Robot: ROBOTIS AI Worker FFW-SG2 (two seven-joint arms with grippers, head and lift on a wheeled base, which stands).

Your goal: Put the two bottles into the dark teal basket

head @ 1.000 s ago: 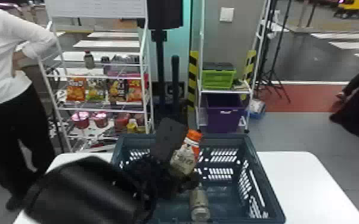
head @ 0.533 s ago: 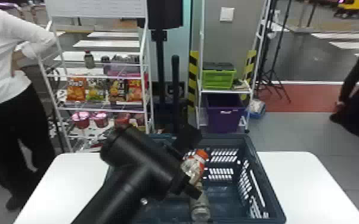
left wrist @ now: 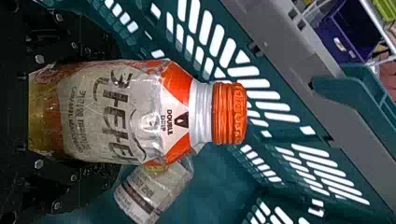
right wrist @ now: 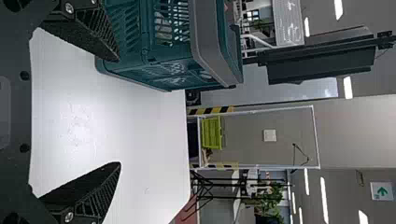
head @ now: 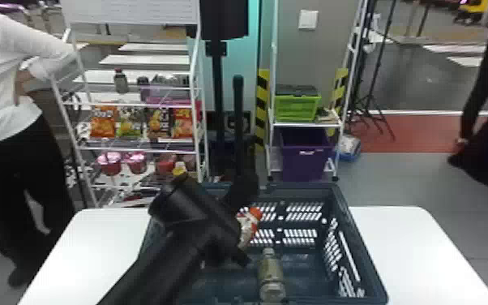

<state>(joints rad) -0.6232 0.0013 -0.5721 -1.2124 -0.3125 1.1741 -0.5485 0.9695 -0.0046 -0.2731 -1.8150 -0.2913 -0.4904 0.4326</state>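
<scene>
In the head view my left gripper [head: 240, 234] is at the left part of the dark teal basket [head: 362, 243], partly hidden by its own black arm. It holds an orange-capped bottle [head: 246, 228], cap up and leaning. In the left wrist view that gripper [left wrist: 116, 112] is shut around the labelled bottle [left wrist: 102, 112], with the basket's slotted walls beyond its orange cap. The second bottle [head: 271, 276] lies on the basket floor and peeks out past the held one. My right gripper [right wrist: 118, 112] stands apart and open beside the basket, with nothing between its fingers.
The basket stands on a white table [head: 421, 251], which shows on both sides of it. Behind are a snack rack [head: 140, 148] and a shelf with a green crate [head: 296, 107] and a purple bin [head: 304, 154]. People stand at both edges.
The left arm has swung round and its gripper has come lower with the bottle, which has lately shifted a little to the left. The bottle on the basket floor has not moved noticeably.
</scene>
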